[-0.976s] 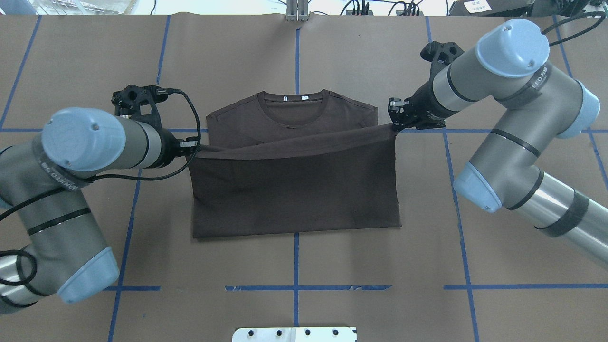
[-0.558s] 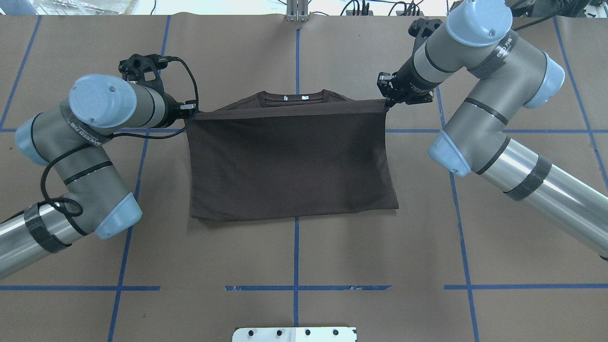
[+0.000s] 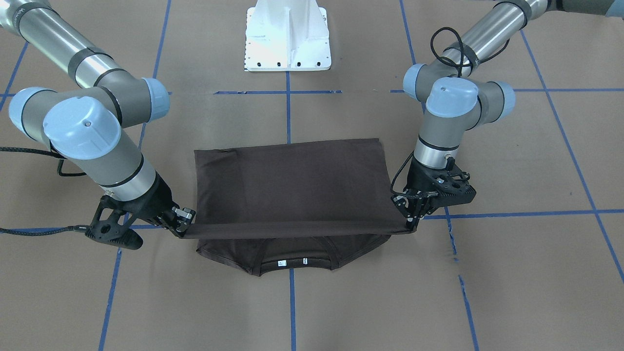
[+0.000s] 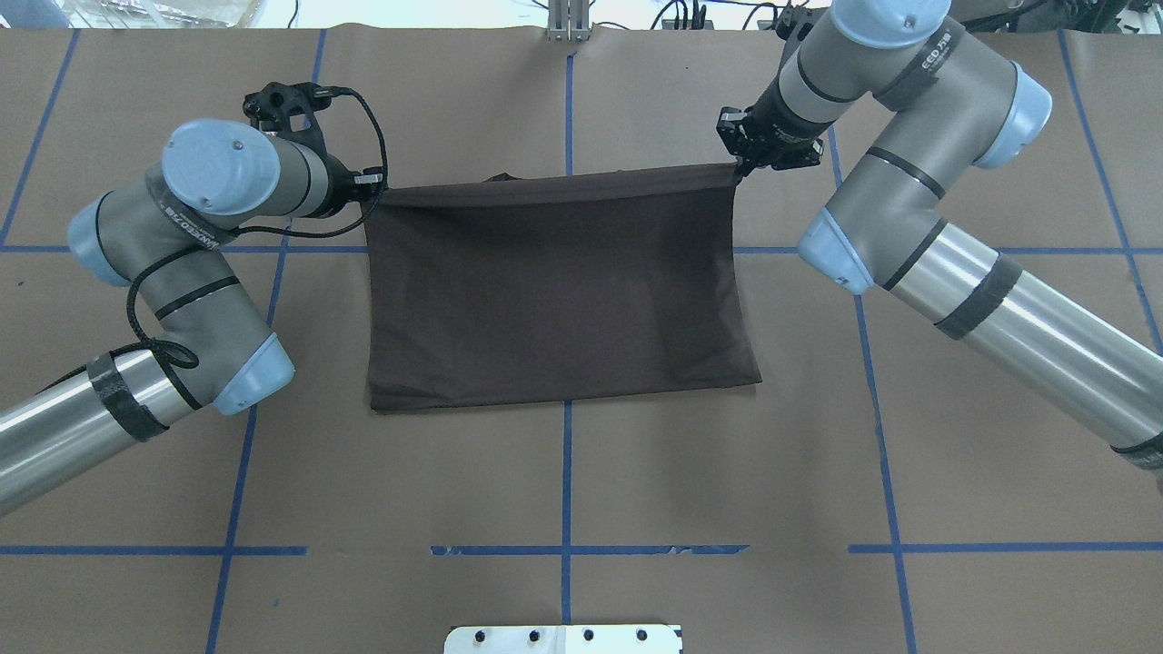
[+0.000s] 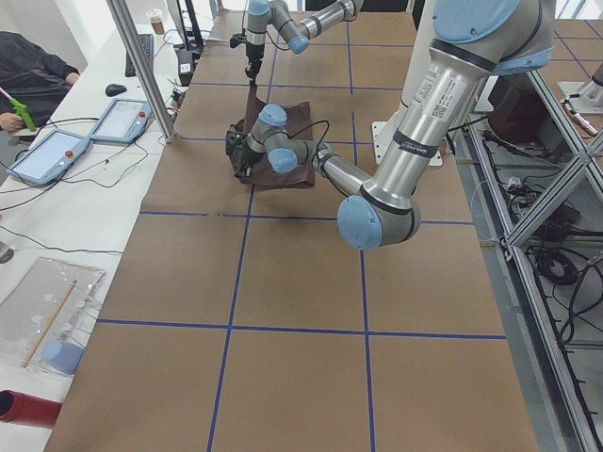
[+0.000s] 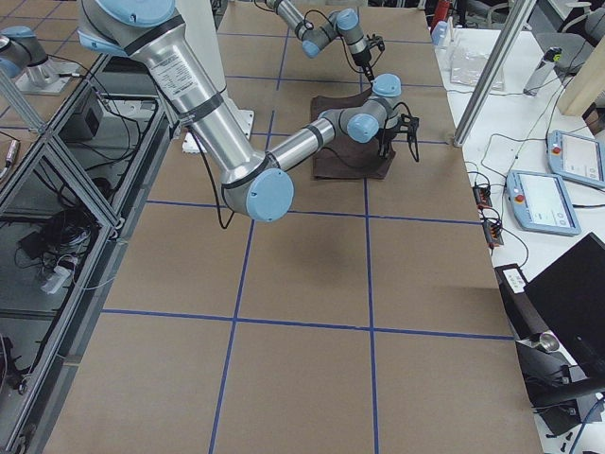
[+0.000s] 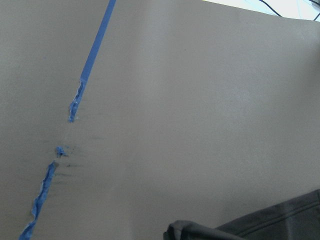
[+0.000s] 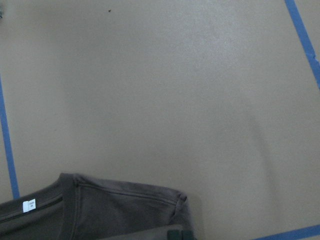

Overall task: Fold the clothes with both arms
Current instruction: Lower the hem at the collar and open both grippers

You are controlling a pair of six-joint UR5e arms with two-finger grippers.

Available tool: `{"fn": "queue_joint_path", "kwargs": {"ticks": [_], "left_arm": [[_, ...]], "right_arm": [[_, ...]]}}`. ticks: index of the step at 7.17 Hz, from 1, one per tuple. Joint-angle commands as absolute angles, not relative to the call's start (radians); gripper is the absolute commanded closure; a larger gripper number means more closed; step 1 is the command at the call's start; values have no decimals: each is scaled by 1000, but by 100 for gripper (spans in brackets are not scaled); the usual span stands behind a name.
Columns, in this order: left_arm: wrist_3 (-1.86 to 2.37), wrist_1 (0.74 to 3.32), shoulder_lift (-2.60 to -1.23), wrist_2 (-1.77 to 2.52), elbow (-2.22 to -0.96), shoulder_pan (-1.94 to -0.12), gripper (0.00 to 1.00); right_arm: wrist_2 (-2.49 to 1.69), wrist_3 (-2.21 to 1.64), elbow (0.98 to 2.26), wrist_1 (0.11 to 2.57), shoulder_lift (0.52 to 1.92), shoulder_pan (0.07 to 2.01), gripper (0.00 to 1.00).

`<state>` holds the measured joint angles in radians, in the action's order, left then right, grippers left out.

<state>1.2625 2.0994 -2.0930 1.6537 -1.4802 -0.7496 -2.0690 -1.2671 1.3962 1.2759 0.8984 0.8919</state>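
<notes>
Hem [image 4: 554,177] of the T-shirt [image 4: 554,291], stretched between the left gripper [image 4: 372,189] and right gripper [image 4: 738,165], each pinching a corner, now nears the collar [image 3: 292,267] edge, which still shows beyond it, so the half-fold looks ready for lowering.

Even, diffuse light from above, without harsh glare

The brown table paper [image 4: 409,490] is lit evenly, and only soft, faint shadows are cast on it around the T-shirt [image 4: 554,291], whose dark cloth is rendered almost without detail; mild highlights are seen on the silver tube of the right arm [image 4: 1045,336], the strip beyond the far table edge is washed out to white in the overhead view, and both wrist views are softer and slightly grainy
</notes>
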Motion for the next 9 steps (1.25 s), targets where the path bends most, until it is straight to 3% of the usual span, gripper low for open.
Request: {"fn": "queue_joint_path", "kwargs": {"ticks": [1,3,4,5,6,8,9], "left_arm": [[1269,2100,-2114,1654,-1479,-750,100],[1272,2100,-2128,1652,-1474,-750,95],[1272,2099,-2126,1652,-1471,-750,81],[1272,2098,-2128,1651,-1470,-750,54],[1272,2100,-2129,1651,-1462,-750,1],[1262,2100,-2135,1657,-1465,-752,0],[1262,2097,-2137,1679,-1474,-752,0]], "right_arm": [[-2060,-1267,1327,1231,873,891,100],[-2062,-1269,1289,1128,888,885,100],[-2062,-1269,1289,1126,888,885,100],[-2062,-1269,1286,1126,888,885,100],[-2060,-1267,1285,1126,891,885,1],[-2074,-1278,1301,1100,903,887,0],[-2075,-1288,1406,1097,979,852,0]]}}
